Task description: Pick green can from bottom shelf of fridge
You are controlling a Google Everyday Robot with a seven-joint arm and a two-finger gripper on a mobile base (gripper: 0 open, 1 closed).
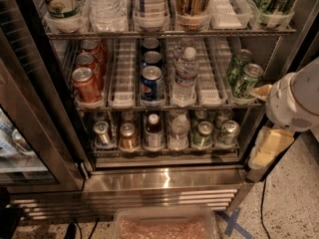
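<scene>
The fridge (164, 180) stands open, with a ribbed steel base. Its bottom shelf (164, 151) is a dim wire rack holding a row of small cans and bottles. The dark green can (203, 134) with a silver top stands at the front of its lane, right of centre, between a clear bottle (178, 132) and a paler silvery can (228, 132). My gripper (269, 144), cream-coloured under a white wrist (295, 101), hangs at the right edge of the fridge opening. It is to the right of the green can, about level with it, and does not touch it.
The middle shelf holds red cans (85, 83), blue cans (151, 82), a water bottle (185, 76) and lime-green cans (244, 78). The dark-framed glass door (35, 133) at the left is shut. A clear plastic bin (164, 225) sits on the floor in front.
</scene>
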